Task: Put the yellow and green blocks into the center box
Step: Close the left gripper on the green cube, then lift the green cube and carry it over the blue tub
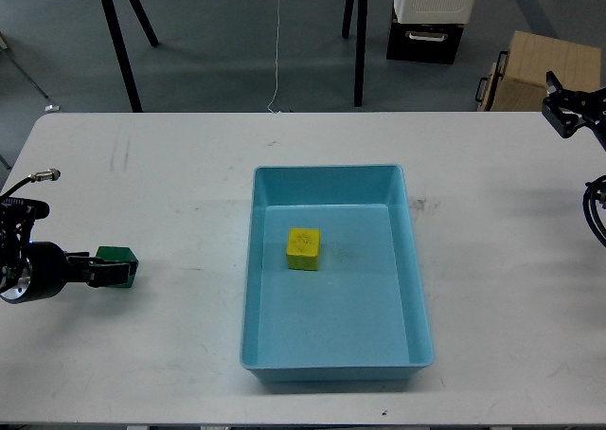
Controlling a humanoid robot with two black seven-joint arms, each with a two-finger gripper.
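Desk (189,165): It is white and wide. It has a few small dark marks on it.

Center box (417,288): It is a big light-blue tray. It sits in the middle of the desk, with its long side pointing away from me.

Yellow block (303,249): It sits flat on the floor of the center box, a little to the left of the middle. It has a faint mark on top. Nothing touches it.

Green block (118,259): It is on the desk, far to the left of the center box. It is not in the box.

Left claw (112,271): My left arm comes in low from the left edge. My two claw fingers reach to the green block, and the near one lies along its front side. The claw is open and does not hold the block.

Right claw (557,98): It is up at the far right edge of the desk, well away from both blocks and from the box. It is small and dark here. It is wide open. It has nothing in it.

Floor: It is grey. Behind the desk I see black stand legs (123,42), a brown wooden cabinet (540,70) and a white and black case (431,18).
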